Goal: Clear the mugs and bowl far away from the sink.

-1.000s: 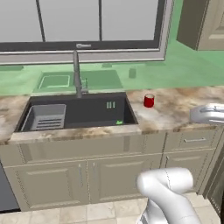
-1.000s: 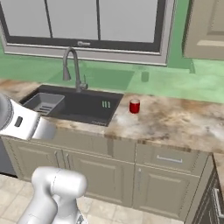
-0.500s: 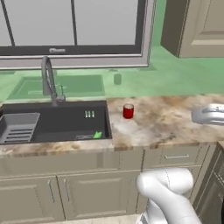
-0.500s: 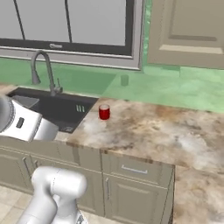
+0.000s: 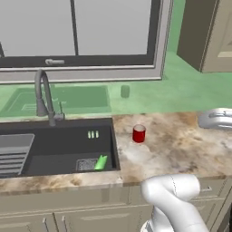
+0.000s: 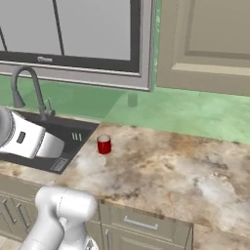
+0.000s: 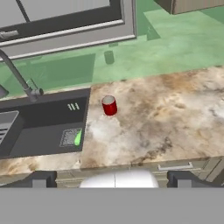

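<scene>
The red mug [image 5: 139, 134] stands upright on the counter [image 5: 181, 145], just right of the sink [image 5: 59, 147]. The green mug [image 5: 100, 162] lies tilted on the sink floor near its right wall. The gripper [image 7: 111, 179] hangs above the counter's front edge, its fingers spread wide and holding nothing.
</scene>
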